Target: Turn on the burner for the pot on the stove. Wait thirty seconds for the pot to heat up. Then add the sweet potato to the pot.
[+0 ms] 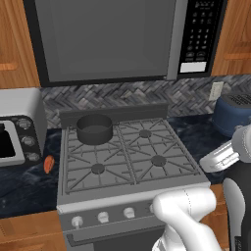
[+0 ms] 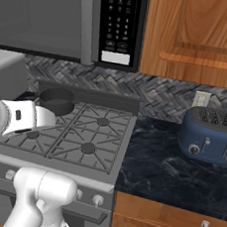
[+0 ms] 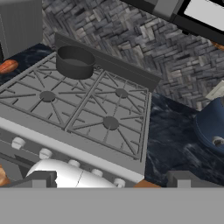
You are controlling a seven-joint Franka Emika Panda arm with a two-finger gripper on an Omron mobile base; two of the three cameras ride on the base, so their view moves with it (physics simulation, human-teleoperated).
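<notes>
Open-jawed gripper over a stove with four burners, one pot, one sweet potato.

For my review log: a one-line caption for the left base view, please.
Pot on the stove's back-left burner, sweet potato on the counter left of it, knobs untouched.

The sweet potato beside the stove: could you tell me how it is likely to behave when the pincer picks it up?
The sweet potato is oblong and rounded, so it may roll on the counter if nudged. It looks solid, probably stiff rather than floppy. Its tapered, smooth-looking skin could slip between flat fingers, so gripping across the middle seems safest.
</notes>
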